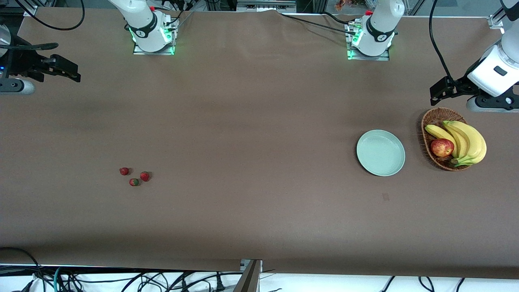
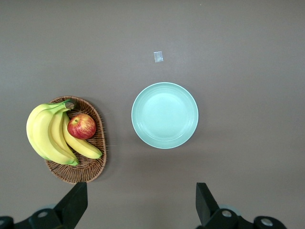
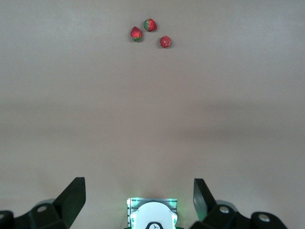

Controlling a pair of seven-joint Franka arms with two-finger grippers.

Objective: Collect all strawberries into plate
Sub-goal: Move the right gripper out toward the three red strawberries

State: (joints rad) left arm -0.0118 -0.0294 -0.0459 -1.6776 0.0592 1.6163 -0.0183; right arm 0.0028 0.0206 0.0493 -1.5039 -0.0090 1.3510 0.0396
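Strawberries, three tiny red berries (image 1: 134, 177), lie in a tight cluster on the brown table (image 1: 251, 121) toward the right arm's end, none touching another; the one nearest the front camera has a greenish end (image 1: 134, 182). They also show in the right wrist view (image 3: 149, 33). Well apart from them, toward the left arm's end, sits the round, shallow, pale mint-green plate (image 1: 380, 152), with nothing on it. Just beside the plate stands a brown wicker basket (image 1: 436, 121) holding yellow bananas (image 1: 466, 142) and a red apple (image 1: 442, 147).

The right gripper (image 1: 65, 69) hangs over the table's edge at its own end, jaws spread wide and holding nothing. The left gripper (image 1: 444, 90) hangs over the table near the basket, jaws likewise wide apart and bare.
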